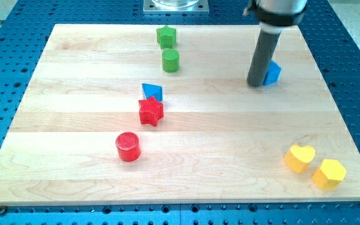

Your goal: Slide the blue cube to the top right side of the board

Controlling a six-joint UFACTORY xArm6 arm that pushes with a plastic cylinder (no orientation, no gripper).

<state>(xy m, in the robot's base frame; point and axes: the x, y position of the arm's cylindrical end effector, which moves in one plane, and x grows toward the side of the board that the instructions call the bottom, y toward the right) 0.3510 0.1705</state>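
The blue cube [272, 72] sits on the wooden board [74, 125] in the upper right part of the view, partly hidden behind the dark rod. My tip [256, 84] rests on the board right against the cube's left side, touching or nearly touching it.
A green star block [166, 36] and a green cylinder [170, 60] stand near the top centre. A blue triangular block [152, 92] sits just above a red star [150, 111]. A red cylinder [128, 147] is lower left. A yellow heart [299, 157] and yellow hexagon [329, 173] are at the bottom right.
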